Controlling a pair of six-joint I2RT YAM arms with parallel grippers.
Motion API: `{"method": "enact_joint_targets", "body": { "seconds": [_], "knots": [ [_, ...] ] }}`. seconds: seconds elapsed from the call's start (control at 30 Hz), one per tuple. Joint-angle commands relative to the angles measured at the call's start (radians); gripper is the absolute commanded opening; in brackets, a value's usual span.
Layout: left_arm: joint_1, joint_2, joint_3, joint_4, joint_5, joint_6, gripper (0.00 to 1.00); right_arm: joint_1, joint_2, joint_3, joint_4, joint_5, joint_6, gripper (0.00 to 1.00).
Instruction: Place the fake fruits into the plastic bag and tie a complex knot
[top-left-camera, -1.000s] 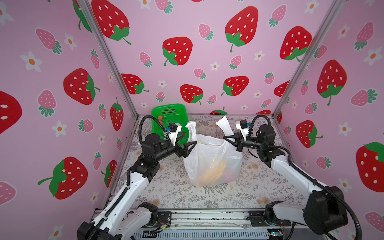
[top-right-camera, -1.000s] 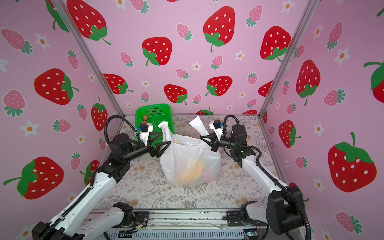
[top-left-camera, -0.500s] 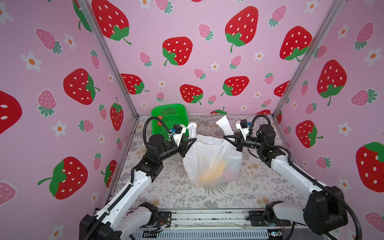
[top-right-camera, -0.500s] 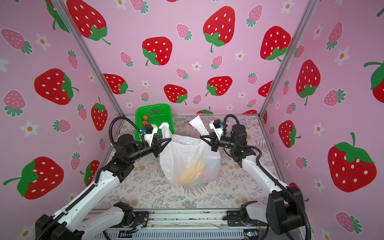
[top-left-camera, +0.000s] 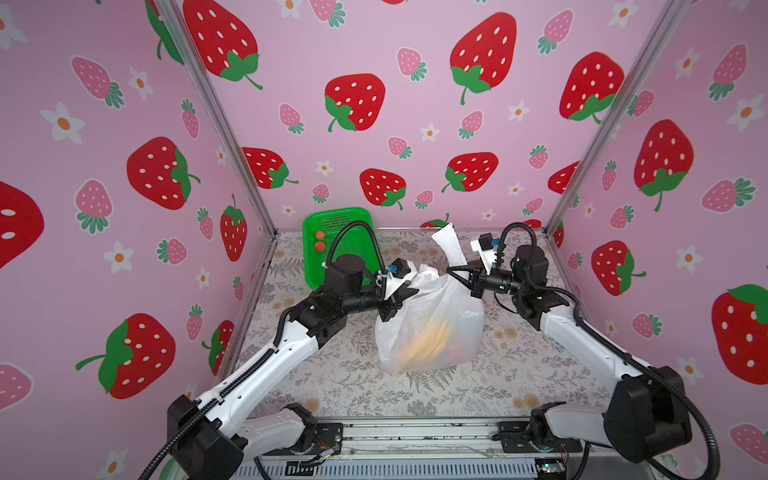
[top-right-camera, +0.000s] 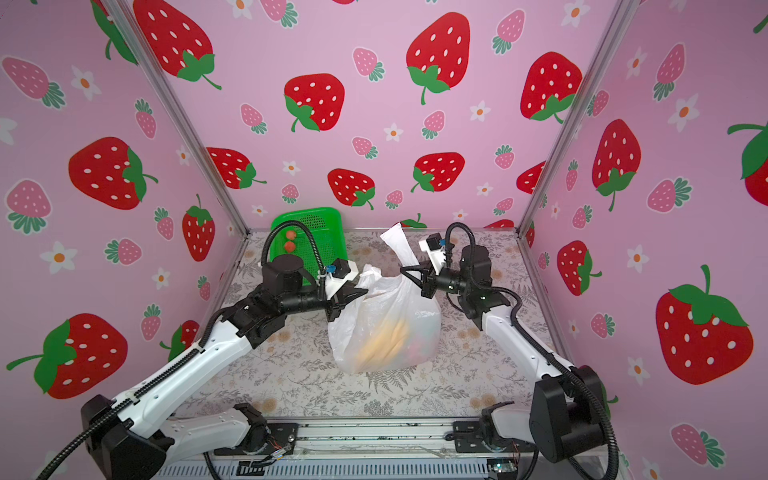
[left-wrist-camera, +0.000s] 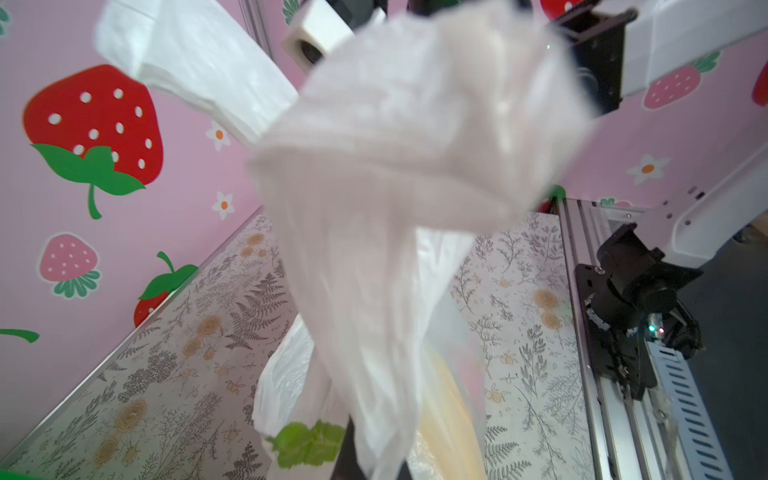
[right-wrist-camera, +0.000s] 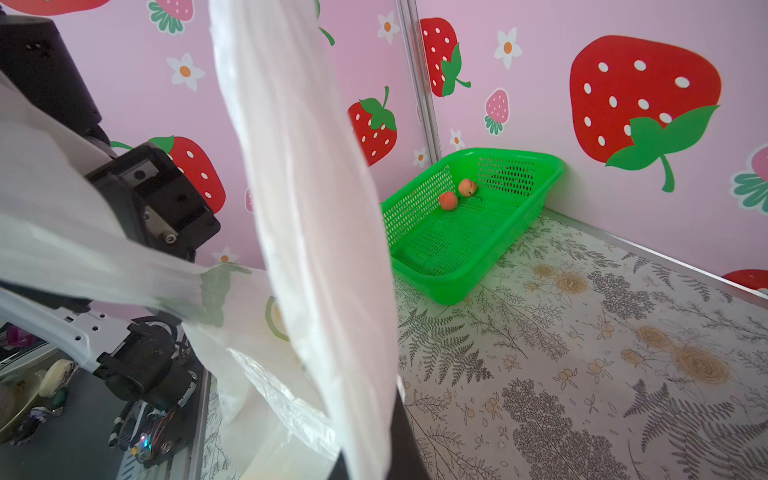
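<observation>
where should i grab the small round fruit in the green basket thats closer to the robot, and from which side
Grip the round fruit across its widest middle, coming straight down from above: the green basket has raised walls that block a sideways approach, and it sits near the second fruit, so keep the jaws clear of it.

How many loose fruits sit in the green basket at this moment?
2. One orange-red fruit and a second fruit beside it, on the green basket floor near a corner; none seems hidden.
</observation>
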Motion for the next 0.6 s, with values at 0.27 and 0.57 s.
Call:
{"method": "enact_joint_targets", "body": {
  "seconds": [0.27,0.57],
  "knots": [
    [-0.085,0.261,0.397,-0.44,-0.204,0.24,0.0,0.016,-0.007,0.005,-0.012,-0.077,-0.164,0.03],
    [-0.093,0.369,0.561,-0.547,-0.232,0.25,0.0,0.025,-0.032,-0.022,-0.003,-0.108,-0.251,0.19]
  ]
}}
